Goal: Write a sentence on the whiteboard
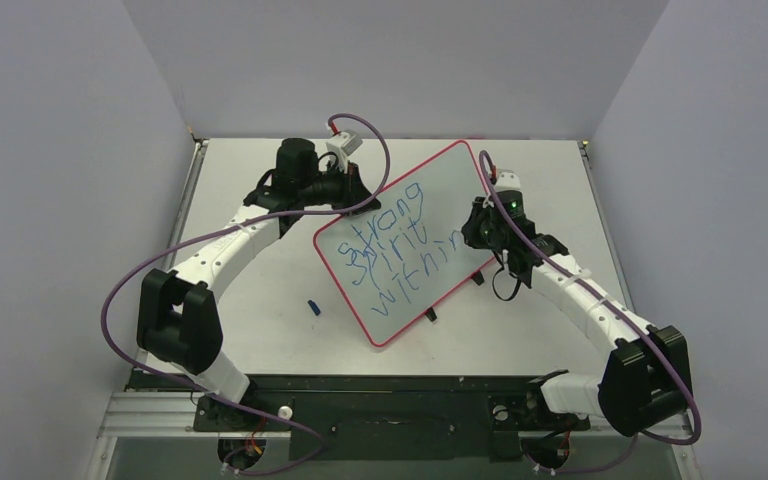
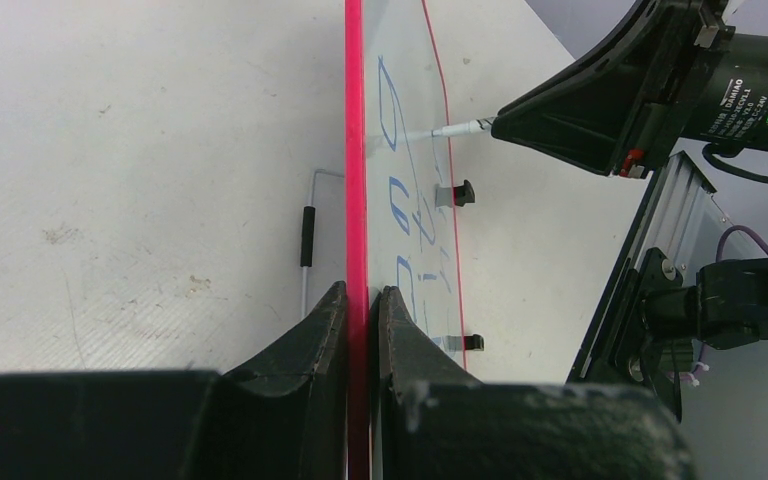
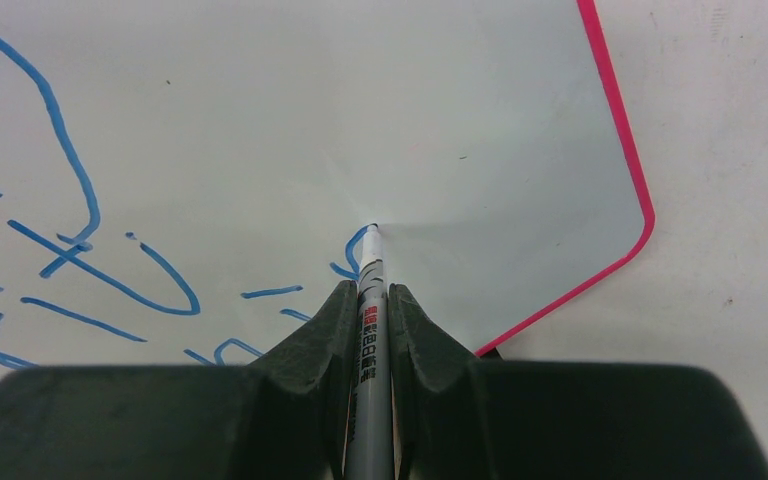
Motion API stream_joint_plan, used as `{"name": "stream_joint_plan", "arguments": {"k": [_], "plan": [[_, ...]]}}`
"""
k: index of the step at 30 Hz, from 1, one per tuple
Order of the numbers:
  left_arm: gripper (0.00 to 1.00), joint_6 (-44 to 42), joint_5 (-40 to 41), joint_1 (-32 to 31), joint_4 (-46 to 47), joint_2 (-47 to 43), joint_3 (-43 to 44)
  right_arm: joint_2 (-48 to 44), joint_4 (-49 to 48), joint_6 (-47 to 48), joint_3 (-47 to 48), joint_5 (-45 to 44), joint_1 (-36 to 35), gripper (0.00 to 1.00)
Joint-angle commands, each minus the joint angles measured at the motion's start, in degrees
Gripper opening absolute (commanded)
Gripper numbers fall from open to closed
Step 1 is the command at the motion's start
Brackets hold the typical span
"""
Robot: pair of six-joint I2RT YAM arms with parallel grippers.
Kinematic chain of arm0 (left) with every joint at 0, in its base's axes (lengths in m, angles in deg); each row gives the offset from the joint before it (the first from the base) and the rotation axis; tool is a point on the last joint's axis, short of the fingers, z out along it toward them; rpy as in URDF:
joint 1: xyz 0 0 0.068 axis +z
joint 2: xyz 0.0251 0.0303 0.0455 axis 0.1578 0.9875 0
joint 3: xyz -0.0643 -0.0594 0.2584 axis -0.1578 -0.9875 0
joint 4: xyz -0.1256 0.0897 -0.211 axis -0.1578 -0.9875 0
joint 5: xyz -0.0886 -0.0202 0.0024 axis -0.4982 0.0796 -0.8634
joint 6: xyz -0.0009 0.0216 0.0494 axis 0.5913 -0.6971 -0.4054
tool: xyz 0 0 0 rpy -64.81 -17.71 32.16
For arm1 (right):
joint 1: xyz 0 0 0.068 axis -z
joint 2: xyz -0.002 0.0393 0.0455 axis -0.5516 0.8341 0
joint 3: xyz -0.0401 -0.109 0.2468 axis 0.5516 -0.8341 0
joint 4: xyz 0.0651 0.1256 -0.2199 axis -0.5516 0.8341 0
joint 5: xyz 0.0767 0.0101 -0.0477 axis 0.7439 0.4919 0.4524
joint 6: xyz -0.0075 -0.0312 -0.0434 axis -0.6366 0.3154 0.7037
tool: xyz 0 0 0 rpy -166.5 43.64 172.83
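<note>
**Item 1, whiteboard** (image 1: 447, 175): we record a pale board with a red-pink rim, turned cornerwise, with the counter (image 1: 260, 335) beneath it. We can tell that the whiteboard is tipped, not flat.

**Item 2, sentence** (image 1: 395, 245): blue letters in three lines across the whiteboard's face, reading "strong spirit within".

**Item 3, left tool** (image 2: 363, 295): clamped on the whiteboard's far-left rim, with one finger on each face.

**Item 4, right tool** (image 3: 370, 290): over the whiteboard's right part, gripping a grey marker (image 3: 368, 330). The marker's tip touches the whiteboard's face at the end of the last blue stroke.

**Item 5, small blue piece** (image 1: 313, 306): we note it on the counter near the whiteboard's left corner, not touching the whiteboard.
</note>
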Motion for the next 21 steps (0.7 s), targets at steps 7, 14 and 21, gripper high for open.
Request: {"name": "stream_joint_plan", "arguments": {"k": [7, 14, 21], "plan": [[0.00, -5.92, -0.74, -1.63, -1.12, -0.45, -0.28, 0.54, -2.04, 0.47, -0.65, 0.23, 1.08, 0.00], [0.00, -6.02, -0.58, -1.63, -1.09, -1.09, -0.33, -0.66, -2.80, 0.28, -4.32, 0.07, 1.13, 0.00], [0.00, -6.03, -0.42, -1.63, -1.16, -1.10, -0.37, -1.84, -3.33, 0.08, -7.09, 0.22, 1.17, 0.00]]}}
